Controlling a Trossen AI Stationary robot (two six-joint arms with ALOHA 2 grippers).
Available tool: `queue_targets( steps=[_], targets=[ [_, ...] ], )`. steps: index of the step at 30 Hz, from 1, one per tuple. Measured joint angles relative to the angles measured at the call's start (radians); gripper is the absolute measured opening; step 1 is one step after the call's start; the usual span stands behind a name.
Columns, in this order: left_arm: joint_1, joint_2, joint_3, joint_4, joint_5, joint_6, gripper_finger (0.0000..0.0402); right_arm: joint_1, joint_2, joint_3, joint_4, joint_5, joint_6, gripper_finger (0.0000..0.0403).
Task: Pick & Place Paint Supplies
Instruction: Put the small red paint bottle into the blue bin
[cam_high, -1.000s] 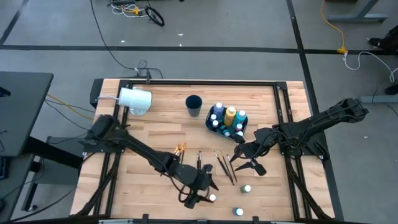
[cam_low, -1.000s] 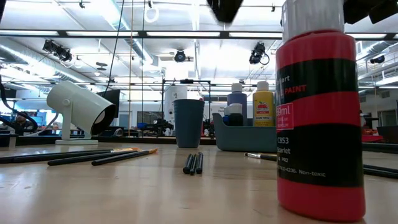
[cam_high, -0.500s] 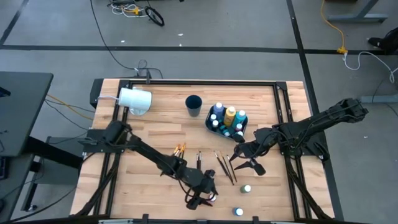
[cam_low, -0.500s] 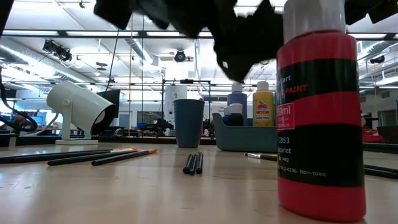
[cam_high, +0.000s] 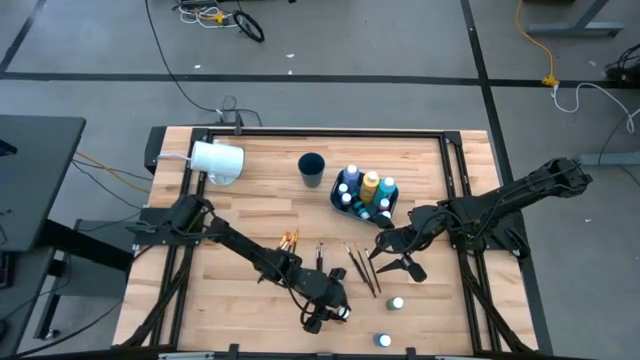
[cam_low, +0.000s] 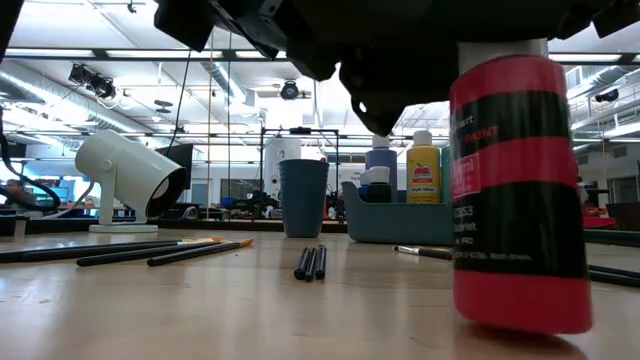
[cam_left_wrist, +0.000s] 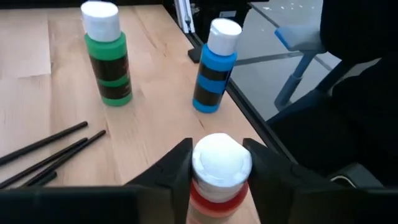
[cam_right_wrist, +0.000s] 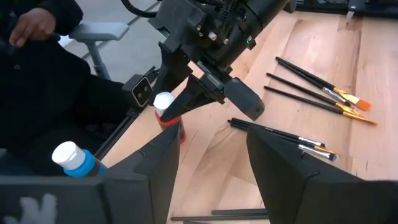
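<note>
Grey floor (cam_high: 330, 45) with black cables (cam_high: 190, 85).

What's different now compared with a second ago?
The left gripper has come down over the red paint bottle and closed on its white cap; the bottle now tilts slightly. The right gripper stayed open over the brushes. Everything else is unmoved.

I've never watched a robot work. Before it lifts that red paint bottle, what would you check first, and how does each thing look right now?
1. Left gripper astride the red bottle cap: ok.
2. Fingers pressing the cap firmly: cannot tell.
3. Red bottle upright: not ok, it leans slightly in the low view.
4. Green bottle and blue bottle clear of the lift: ok, both stand apart.
5. Right gripper out of the way: ok, open over the brushes, apart from the left arm.
6. Bin has room: cannot tell.
</note>
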Motion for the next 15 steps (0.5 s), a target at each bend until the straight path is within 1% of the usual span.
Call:
queue_targets(
  steps=[5,7,9,12,15],
  targets=[
    [0.007,-0.015,0.0,-0.007,0.0,-0.014,0.0126,0.0,0.0,0.0,0.002,0.006,-0.001,0.019],
    [0.014,-0.041,0.0,-0.006,0.0,-0.021,0.0126,0.0,0.0,0.0,0.007,0.042,-0.001,0.019],
    [0.025,-0.079,0.0,-0.006,-0.009,-0.022,0.0126,0.0,0.0,0.0,0.013,0.103,0.0,0.019],
    [0.044,-0.147,0.0,-0.03,-0.06,-0.007,0.0126,0.0,0.0,0.0,0.025,0.19,0.0,0.019],
    [0.06,-0.224,0.0,-0.081,-0.16,0.06,0.0126,0.0,0.005,0.0,0.028,0.208,0.002,0.019]
  ],
)
